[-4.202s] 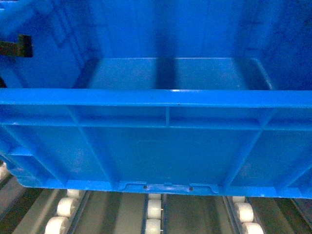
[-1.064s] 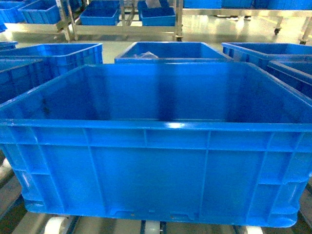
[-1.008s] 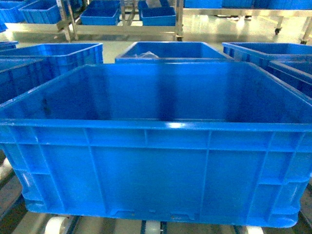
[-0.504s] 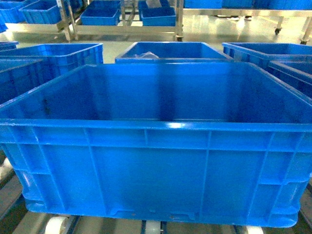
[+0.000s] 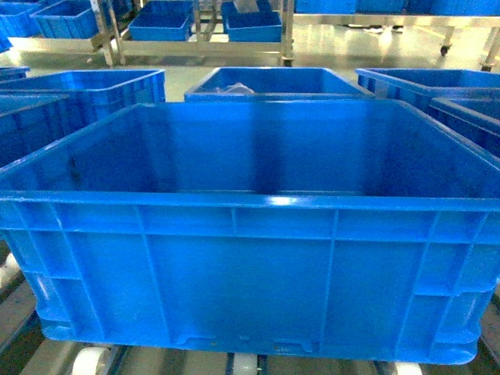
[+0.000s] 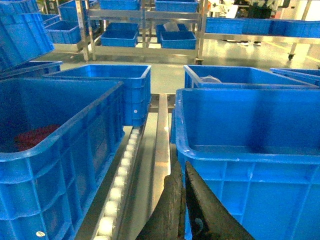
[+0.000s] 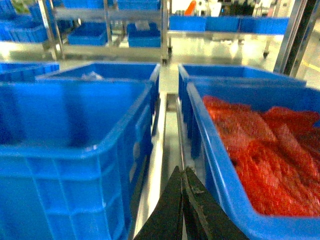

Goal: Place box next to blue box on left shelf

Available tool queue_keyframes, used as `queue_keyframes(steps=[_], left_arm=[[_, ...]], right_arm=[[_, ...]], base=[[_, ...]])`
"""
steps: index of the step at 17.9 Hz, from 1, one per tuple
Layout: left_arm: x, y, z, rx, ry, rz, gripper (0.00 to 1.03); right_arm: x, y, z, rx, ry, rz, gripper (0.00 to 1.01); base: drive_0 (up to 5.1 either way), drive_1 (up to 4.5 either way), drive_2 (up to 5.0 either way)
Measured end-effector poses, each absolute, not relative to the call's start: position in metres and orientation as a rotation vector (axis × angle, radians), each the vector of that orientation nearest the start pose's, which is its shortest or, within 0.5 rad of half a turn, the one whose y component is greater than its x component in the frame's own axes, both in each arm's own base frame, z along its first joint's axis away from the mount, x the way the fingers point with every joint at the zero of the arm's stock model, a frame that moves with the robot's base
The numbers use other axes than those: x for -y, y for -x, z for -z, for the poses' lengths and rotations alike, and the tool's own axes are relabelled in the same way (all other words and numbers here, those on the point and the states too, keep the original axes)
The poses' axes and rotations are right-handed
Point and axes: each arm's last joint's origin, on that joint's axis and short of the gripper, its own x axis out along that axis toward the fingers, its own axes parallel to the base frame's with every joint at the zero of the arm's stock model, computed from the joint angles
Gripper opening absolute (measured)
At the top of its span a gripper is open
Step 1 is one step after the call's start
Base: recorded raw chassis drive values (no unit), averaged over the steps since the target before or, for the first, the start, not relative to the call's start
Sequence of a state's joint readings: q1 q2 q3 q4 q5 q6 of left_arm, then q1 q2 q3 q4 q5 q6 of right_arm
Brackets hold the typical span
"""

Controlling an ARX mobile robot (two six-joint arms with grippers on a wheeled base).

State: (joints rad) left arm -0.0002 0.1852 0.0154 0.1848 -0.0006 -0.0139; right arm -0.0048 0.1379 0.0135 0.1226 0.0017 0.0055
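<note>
**Supervisor:** Where is the box?

**Operator:** From the head camera I see the box square in front of me, filling most of the view. It sits upright on the left shelf, with white rollers showing just under its near wall. Its inside looks bare as far as I can see down.

**Supervisor:** And its neighbours?

**Operator:** On the left wrist camera, the box is at right, and the neighbouring blue crate stands to its left, across a roller rail and a grey metal channel. The two are close but apart. Something red lies in that crate (I can't tell what). On the right wrist camera, the box is at left, and another crate on its right holds red mesh-like material. A metal rail runs between those two as well.

**Supervisor:** Grippers?

**Operator:** The left gripper has its dark fingers pressed together, tips meeting, pointing along the gap beside the box's left corner. It holds nothing. The right gripper is likewise pressed together with nothing between the fingers, and sits over the rail between the box and the crate of red material.

**Supervisor:** Anything behind?

**Operator:** More blue crates stand beyond the box, and metal racks with further crates farther back on a shiny floor.
</note>
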Motion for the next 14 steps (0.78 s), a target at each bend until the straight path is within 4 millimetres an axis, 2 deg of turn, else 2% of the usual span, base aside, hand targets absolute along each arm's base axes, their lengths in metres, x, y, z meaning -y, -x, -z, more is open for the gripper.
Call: queue_keyframes(steps=[3,4,14], left_arm=[[0.0,-0.098,-0.166,-0.019,0.014,0.0,0.02],[0.0,-0.097,-0.17,0.024,0.012,0.0,0.02],[0.0,-0.097,-0.168,0.005,0.011,0.0,0.04]], right_arm=[[0.0,-0.097,-0.167,0.0,-0.005,0.004,0.02],[0.0,-0.097,-0.167,-0.001,-0.005,0.005,0.02],[0.0,-0.097,-0.167,0.005,-0.004,-0.001,0.02]], base=[[0.0,0.0,0.0],[0.0,0.0,0.0],[0.0,0.0,0.0]])
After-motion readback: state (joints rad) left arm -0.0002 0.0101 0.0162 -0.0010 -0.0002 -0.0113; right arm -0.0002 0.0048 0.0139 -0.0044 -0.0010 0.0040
